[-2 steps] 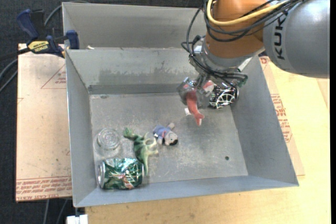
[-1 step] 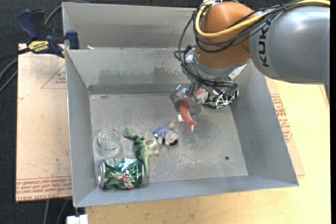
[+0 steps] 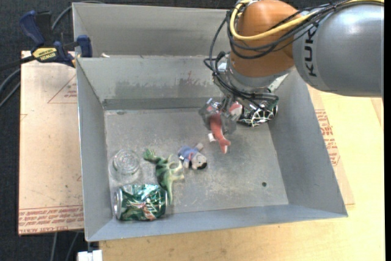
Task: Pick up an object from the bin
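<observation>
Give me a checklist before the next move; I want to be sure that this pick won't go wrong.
1. Gripper inside the bin, away from its walls: ok.
2. Red toy right under the gripper: ok.
3. Red toy firmly held: cannot tell.
4. Black-and-white ball clear of the gripper: not ok, it lies close beside it.
5. Small figure, green lizard, clear cup and green can out of the way, lower left: ok.
</observation>
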Motion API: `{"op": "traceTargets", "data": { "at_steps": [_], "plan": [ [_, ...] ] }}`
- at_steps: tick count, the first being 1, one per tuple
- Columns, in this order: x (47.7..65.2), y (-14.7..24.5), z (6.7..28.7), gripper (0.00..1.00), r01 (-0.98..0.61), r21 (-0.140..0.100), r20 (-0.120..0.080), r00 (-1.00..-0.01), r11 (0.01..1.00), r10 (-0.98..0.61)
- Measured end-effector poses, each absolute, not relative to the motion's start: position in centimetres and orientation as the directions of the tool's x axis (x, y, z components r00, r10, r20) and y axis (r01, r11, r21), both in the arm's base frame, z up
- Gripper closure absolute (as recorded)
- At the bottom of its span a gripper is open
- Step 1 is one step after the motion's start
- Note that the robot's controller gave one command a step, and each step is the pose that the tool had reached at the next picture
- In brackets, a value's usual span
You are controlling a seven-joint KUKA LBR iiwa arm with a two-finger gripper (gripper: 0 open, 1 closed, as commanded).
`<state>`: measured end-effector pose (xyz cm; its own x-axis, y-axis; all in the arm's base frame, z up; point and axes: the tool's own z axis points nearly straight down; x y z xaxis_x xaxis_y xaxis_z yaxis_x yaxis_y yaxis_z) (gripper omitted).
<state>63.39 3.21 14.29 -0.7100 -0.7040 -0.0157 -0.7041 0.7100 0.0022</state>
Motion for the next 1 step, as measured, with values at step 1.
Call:
{"op": "traceTargets", "data": {
  "at_steps": [1],
  "plan": [
    [63.4,0.59,24.1,1.0,-0.79,-0.012,-0.026,-0.612,0.612,-0.79]
  ]
}}
